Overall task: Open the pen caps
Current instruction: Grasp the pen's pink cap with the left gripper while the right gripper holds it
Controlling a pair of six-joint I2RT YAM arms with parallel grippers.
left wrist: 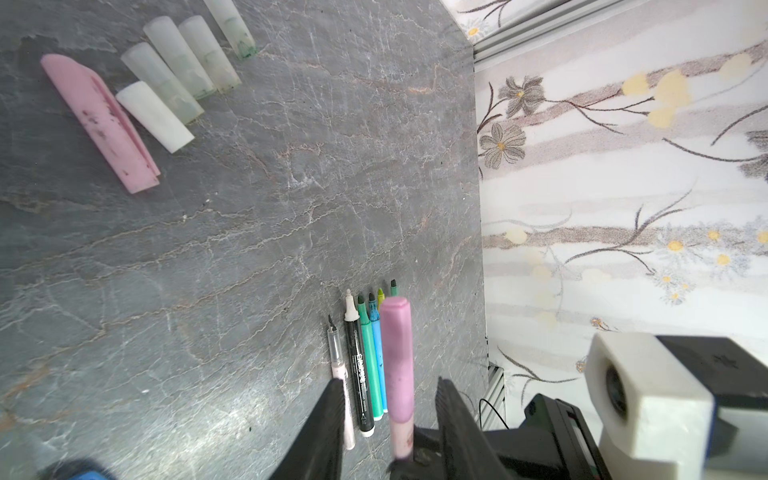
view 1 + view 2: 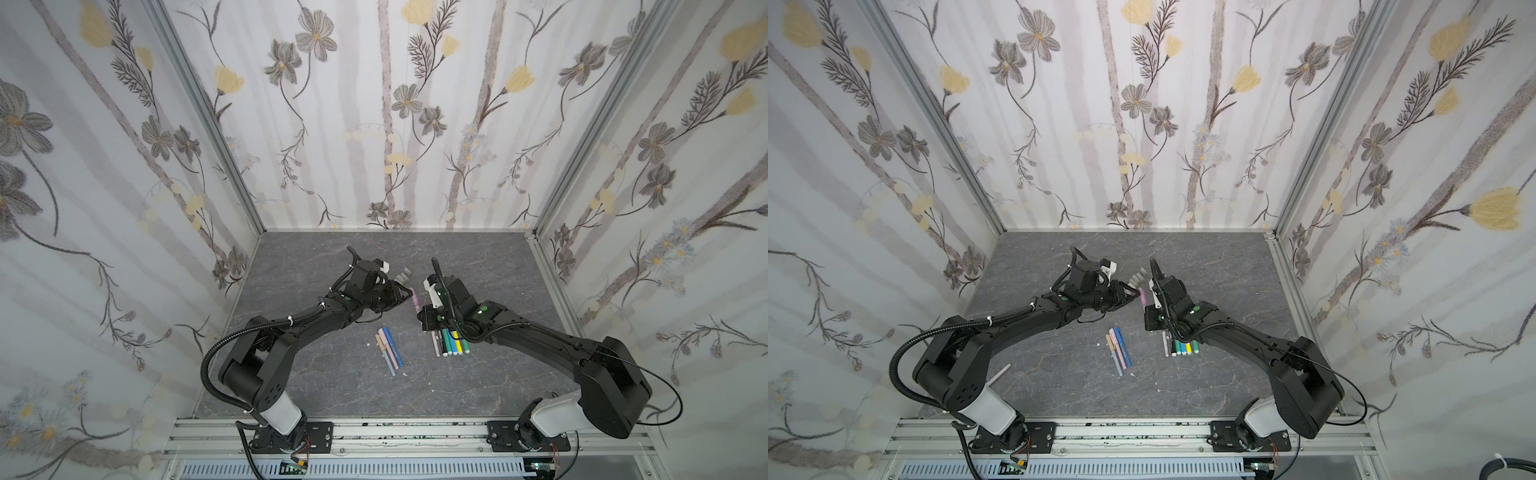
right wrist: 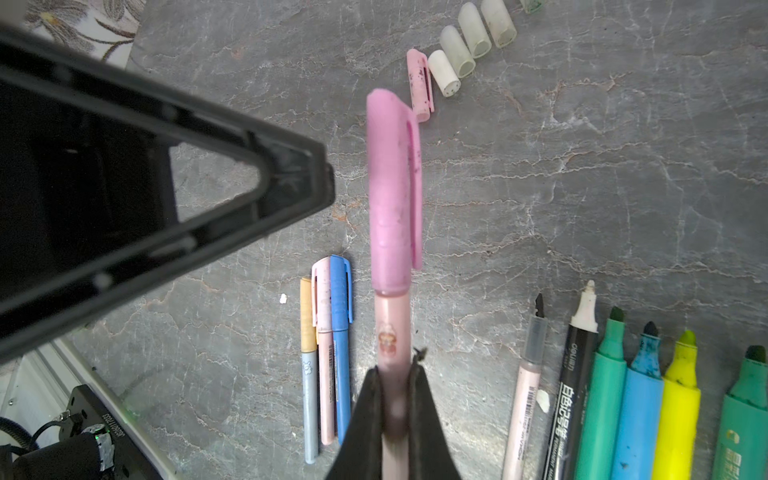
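The grey, pale-veined stone-look tabletop (image 2: 332,386) lies under both my arms, which meet near its middle. My right gripper (image 3: 395,368) is clamped hard on the pale pink plastic pen barrel (image 3: 390,324) and holds it clear of the surface, capped end out ahead of the jaws. My left gripper (image 1: 389,381) stands parted. Its fingertips stop just short of that pen's cap, so it grasps nothing.

Beside my right gripper lies the row of uncapped felt markers (image 3: 623,395), their tips bare. Nearer the middle, three slim capped pens (image 3: 326,332), tan, pink and blue, lie side by side. The piece I am after is the bright pink plastic clip cap (image 3: 392,187). It is seated on the held barrel, in the air between my two grippers. Farther back, the frosted white stubby caps (image 1: 166,83) lie in a row, with a loose pale pink clip cap (image 1: 99,120) just beside them. These are already off.

I judge that I am about to take hold of this cap, with the three capped pens left after it. Next, my left fingers must close squarely on the cap's body, not the barrel. Then they should pull straight along the pen while my right holds firm.
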